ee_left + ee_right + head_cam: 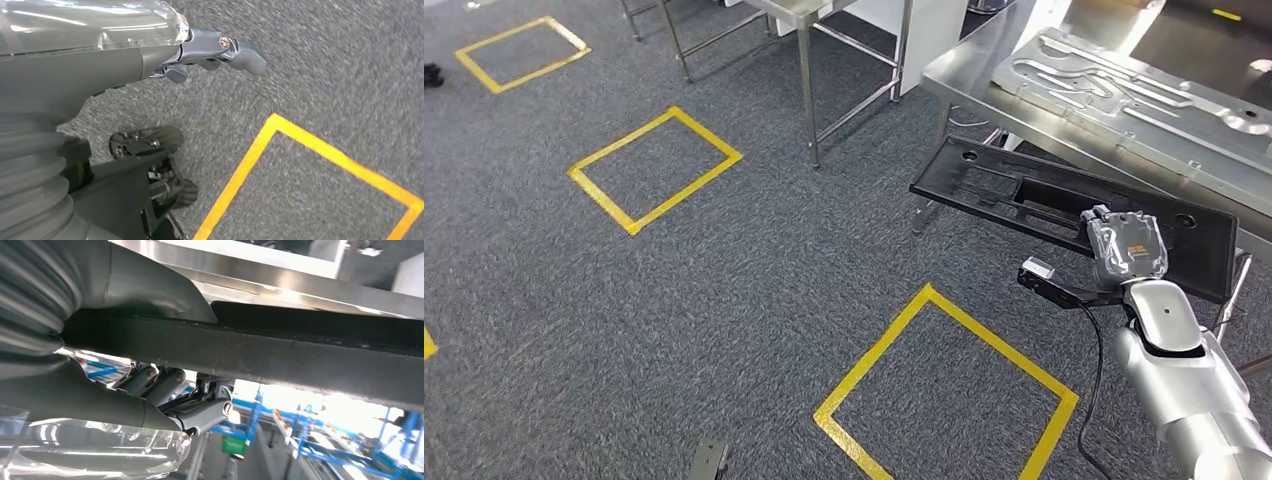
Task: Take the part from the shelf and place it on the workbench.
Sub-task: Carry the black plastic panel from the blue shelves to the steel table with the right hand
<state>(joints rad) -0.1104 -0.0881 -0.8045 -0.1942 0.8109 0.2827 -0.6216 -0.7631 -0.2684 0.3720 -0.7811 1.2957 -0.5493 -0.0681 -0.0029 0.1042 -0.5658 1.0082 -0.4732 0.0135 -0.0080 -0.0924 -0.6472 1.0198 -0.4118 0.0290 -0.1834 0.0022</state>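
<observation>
Here we are beside the steel workbench [984, 60], and our right arm reaches up from below it, the right hand [1127, 248] clamped on the near long edge of the part [1034, 195] — fingers over the top face, thumb underneath, as the right wrist view shows. The part is a long, flat black panel with a matte, slightly grainy surface, moulded recesses, a rectangular cut-out along its middle and a small round hole near its far end. We hold it roughly level, its far long edge running just under the workbench's front lip, the rest hanging out over the grey carpet. On the workbench top, beyond the part, lies a silvery metal plate [1124, 85] with winding grooves. Our left hand [215, 52] hangs low above the carpet near a yellow tape square [280, 150] — fingers loosely extended, nothing in them.
</observation>
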